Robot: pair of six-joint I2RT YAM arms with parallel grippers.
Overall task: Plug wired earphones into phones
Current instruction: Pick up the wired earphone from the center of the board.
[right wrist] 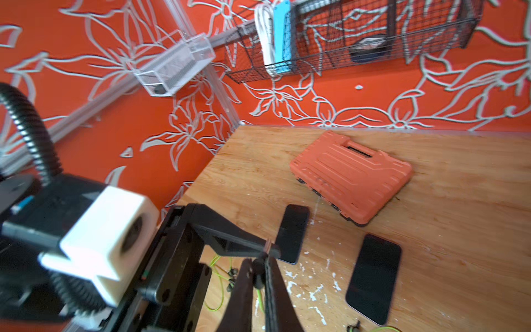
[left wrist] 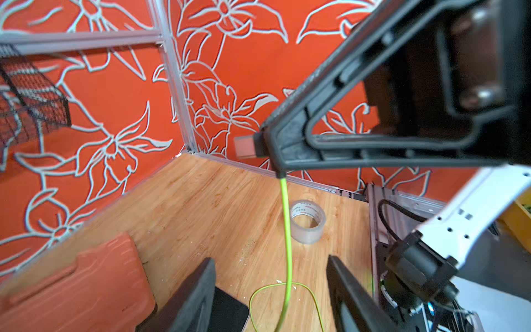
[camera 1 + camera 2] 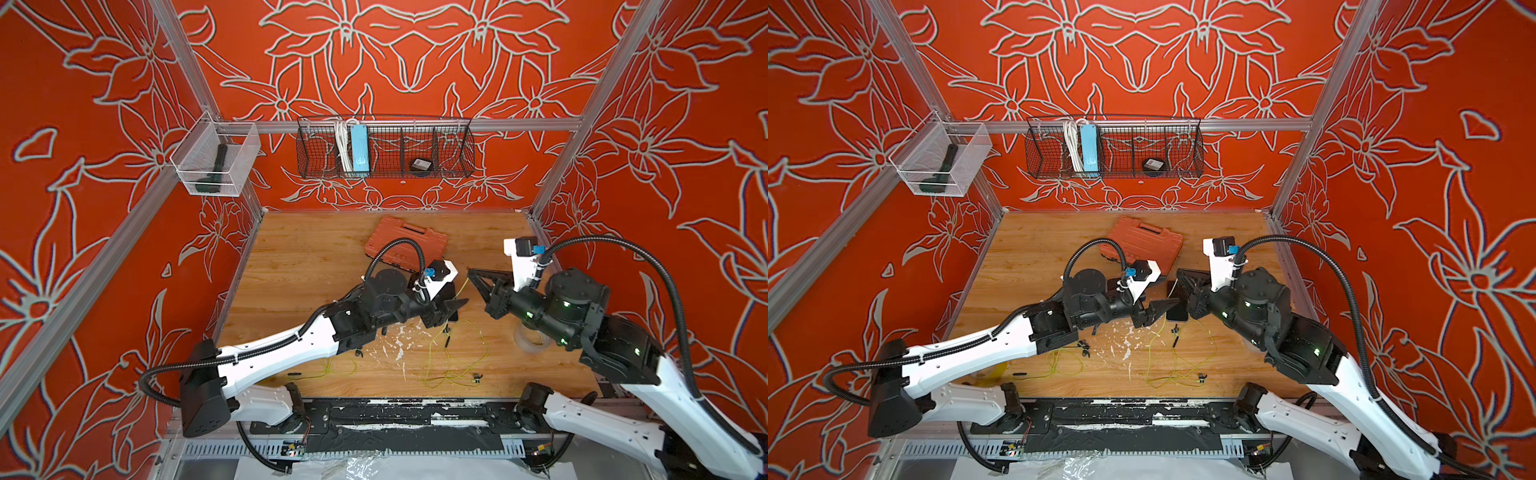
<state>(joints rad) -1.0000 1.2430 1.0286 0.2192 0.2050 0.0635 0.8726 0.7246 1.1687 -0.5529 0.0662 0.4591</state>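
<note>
Yellow-green cable of the wired earphones (image 2: 286,230) hangs straight down from the right pincer (image 2: 270,143), whose jaws are pressed together on the black plug (image 2: 258,145). The plug's tip pokes out past the fingertips. Facing it, the left pincer (image 2: 270,258) has its jaws parted and grips nothing. The hanging cable drops in front of the gap between its two fingers (image 2: 198,290) to the wooden counter (image 2: 201,207). In both top views the two pincers sit nearly tip to tip, close but apart. The rest of the held cable lies in loose loops on the counter, on the robot-base side of both pincers.

A first phone (image 1: 293,232) lies flat below the pincers, one end hidden by the left pincer. A second phone (image 1: 373,276) lies flat beside it, apart from it, screen up and dark. An orange case (image 1: 350,184) sits just beyond both phones, on the far side of the pincers. The second earphone set (image 3: 1054,365) lies slack on the counter well behind the left pincer, beside that arm. A roll of clear tape (image 2: 307,227) stands on the counter behind the right pincer.
</note>
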